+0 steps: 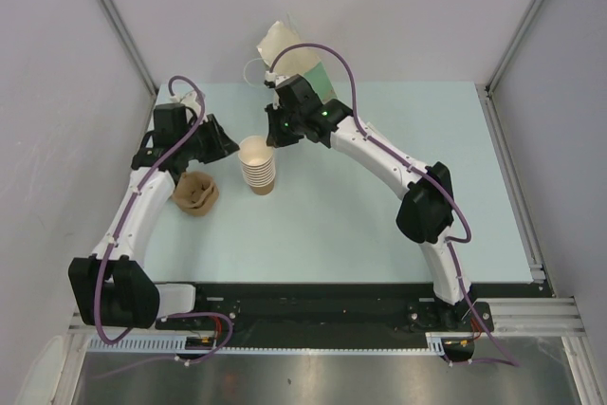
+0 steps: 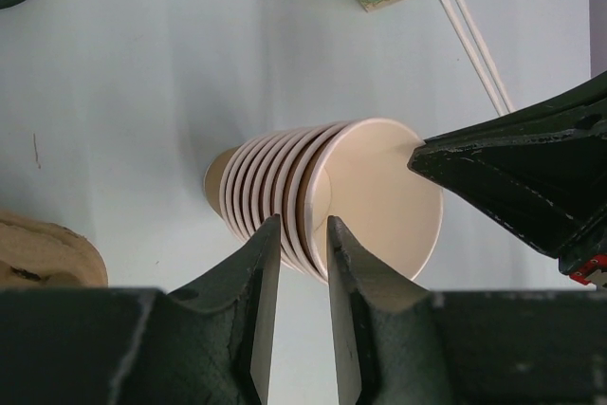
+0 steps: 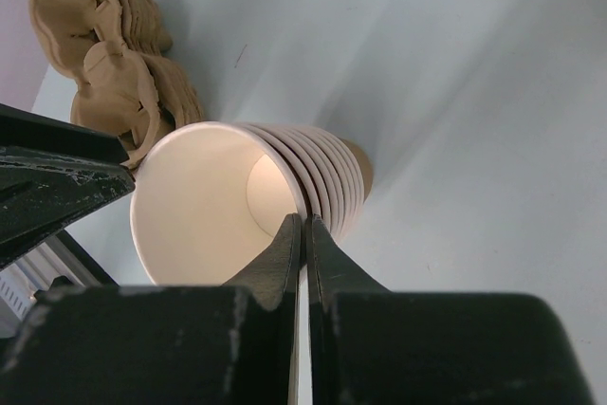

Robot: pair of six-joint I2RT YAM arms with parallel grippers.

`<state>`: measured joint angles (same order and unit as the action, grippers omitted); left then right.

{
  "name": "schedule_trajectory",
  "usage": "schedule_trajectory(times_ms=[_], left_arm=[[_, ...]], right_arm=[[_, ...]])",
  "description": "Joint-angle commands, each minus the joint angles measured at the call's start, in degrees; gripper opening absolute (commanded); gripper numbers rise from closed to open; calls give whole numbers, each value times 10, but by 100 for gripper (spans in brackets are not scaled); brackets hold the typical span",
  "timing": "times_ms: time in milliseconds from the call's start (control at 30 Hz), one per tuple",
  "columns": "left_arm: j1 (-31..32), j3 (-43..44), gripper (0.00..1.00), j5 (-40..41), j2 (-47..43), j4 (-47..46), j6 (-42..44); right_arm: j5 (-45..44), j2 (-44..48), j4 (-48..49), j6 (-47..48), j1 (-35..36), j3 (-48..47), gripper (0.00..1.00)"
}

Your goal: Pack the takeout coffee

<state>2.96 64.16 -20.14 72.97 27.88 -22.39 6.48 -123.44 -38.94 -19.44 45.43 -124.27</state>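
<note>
Two grippers meet at the stack of nested cups [image 1: 258, 170], upright on the bench [image 1: 379, 234], mouths up, long axis vertical; right gripper [image 3: 303, 225] fingers clenched on the top cup [image 3: 204, 201] rim wall, probably to peel it off; left gripper [image 2: 303, 230] fingers narrowly apart at the top cup's rim, likely bracing, grip unclear; no finished lidded coffee visible; pulp carrier [image 1: 195, 193] near the stack.

Brown cup stack [image 1: 258, 166], cream inside; tan pulp carrier [image 1: 195, 193].
</note>
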Motion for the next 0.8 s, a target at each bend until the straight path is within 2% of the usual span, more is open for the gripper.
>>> schedule_trajectory(times_ms=[0,267,400,500,767], left_arm=[[8,-5,30,-1,-16,-5,8],[24,-5,25,7,-10,-2,6],[26,-2,16,10,-7,0,5],[24,16,1,7,-4,18,5],[13,64,0,-13,2,68,-12]], right_arm=[[4,1,5,-2,4,-20,0],[5,1,6,-2,8,-20,0],[7,2,6,-2,8,-20,0],[10,5,6,0,8,-21,0],[5,21,4,10,7,-31,0]])
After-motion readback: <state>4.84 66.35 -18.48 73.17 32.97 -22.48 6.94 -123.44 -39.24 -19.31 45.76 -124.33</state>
